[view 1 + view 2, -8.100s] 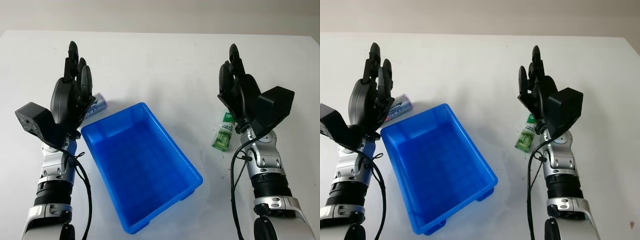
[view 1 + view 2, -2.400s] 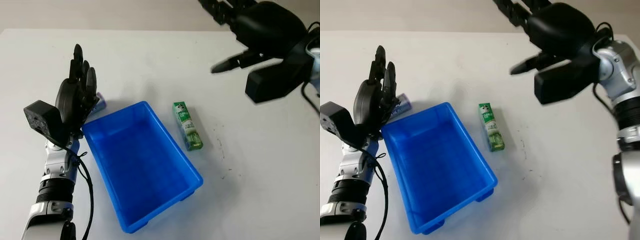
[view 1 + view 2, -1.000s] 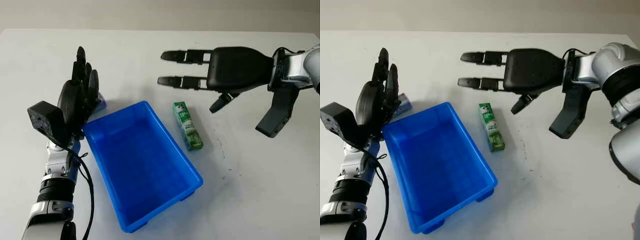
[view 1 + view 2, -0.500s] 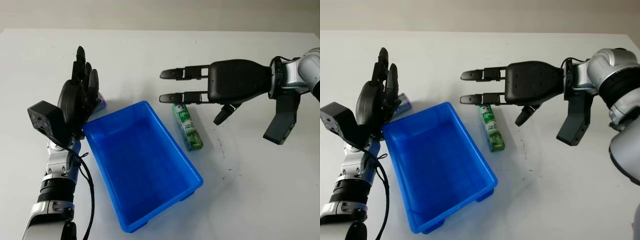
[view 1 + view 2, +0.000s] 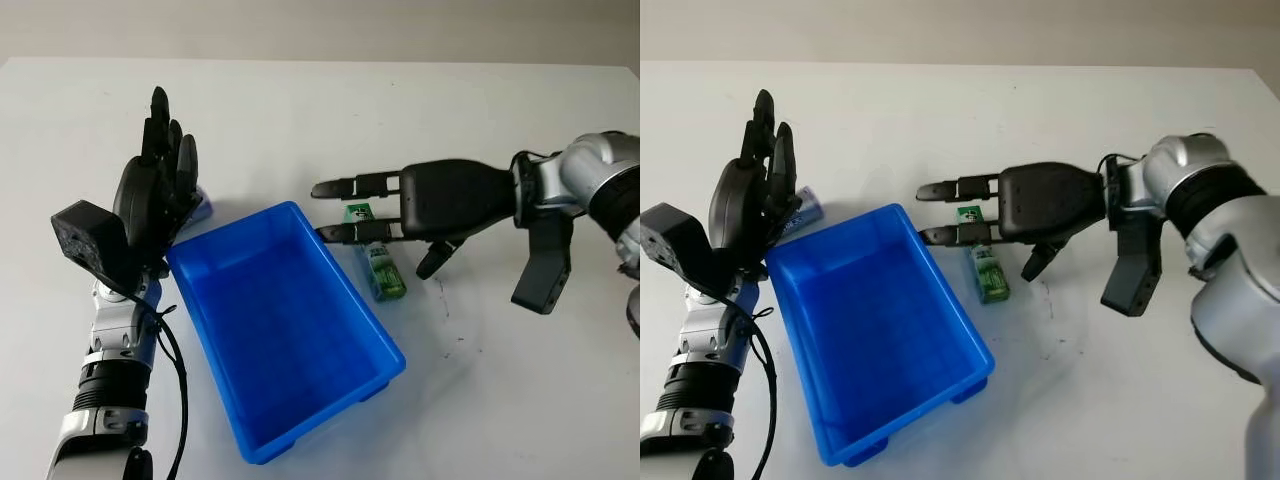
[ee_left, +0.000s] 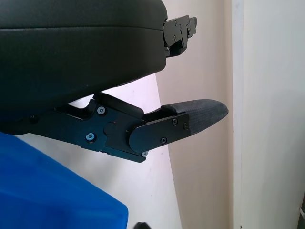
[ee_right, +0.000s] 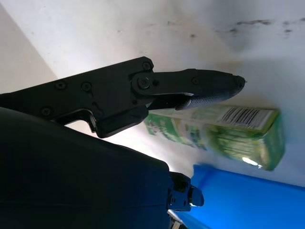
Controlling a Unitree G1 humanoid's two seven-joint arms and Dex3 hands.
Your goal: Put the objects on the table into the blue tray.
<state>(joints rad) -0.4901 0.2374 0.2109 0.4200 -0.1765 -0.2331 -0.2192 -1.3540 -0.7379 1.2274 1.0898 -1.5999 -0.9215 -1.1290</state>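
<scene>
1. nothing inside the blue plastic rectangular tray point(image 5: 285, 350) so far; judged partway through the task, with both objects yet to go in.
2. lying flat on the white table point(image 5: 400, 120), just beside the tray's right long wall: a slim green and white printed carton point(image 5: 378, 262).
3. poised directly over that carton: the black three-finger right hand point(image 5: 400, 205), two long fingers point(image 5: 350, 186) stretched out toward the tray and the thumb point(image 5: 433, 260) hanging on the carton's far side, not closed on anything; in the wrist view one fingertip point(image 7: 217, 88) close against the carton's edge, contact not certain.
4. near the tray's far left corner, a small white and blue tube-like object point(image 5: 805, 211), mostly hidden behind the black left hand point(image 5: 150, 205), held upright, open, holding nothing.
5. readable print: a barcode point(image 7: 245, 116) on the carton's end, otherwise green graphics with lettering too small to make out; tube's print likewise unreadable.
</scene>
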